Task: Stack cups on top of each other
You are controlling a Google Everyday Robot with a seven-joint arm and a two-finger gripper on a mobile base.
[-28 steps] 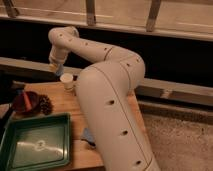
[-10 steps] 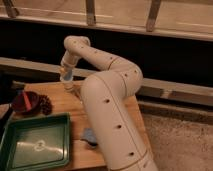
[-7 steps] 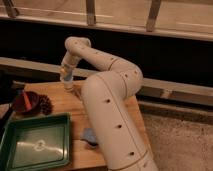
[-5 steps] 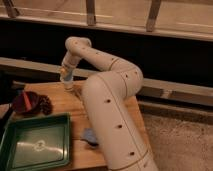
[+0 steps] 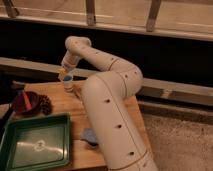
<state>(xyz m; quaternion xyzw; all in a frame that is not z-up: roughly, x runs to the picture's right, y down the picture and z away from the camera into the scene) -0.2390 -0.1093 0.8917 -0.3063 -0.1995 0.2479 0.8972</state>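
A white tapered cup (image 5: 69, 87) stands upright at the back of the wooden table (image 5: 65, 107). A smaller blue-grey cup (image 5: 67, 78) sits in its mouth, showing as a blue patch at the top. My gripper (image 5: 65, 73) slants down from the wrist (image 5: 75, 49), right above and at the blue-grey cup. The thick white arm (image 5: 110, 105) rises from the lower right and bends over the table towards the cups.
A reddish-brown bowl (image 5: 25, 102) and a dark lumpy object (image 5: 46, 105) lie left of the cups. A green tray (image 5: 40, 119) fills the front left. A flat blue piece (image 5: 90, 136) lies by the arm's base. A light railing runs behind the table.
Over 2.8 seconds the wrist swung right from beside the white cup to directly over it. In the last second it has barely moved.
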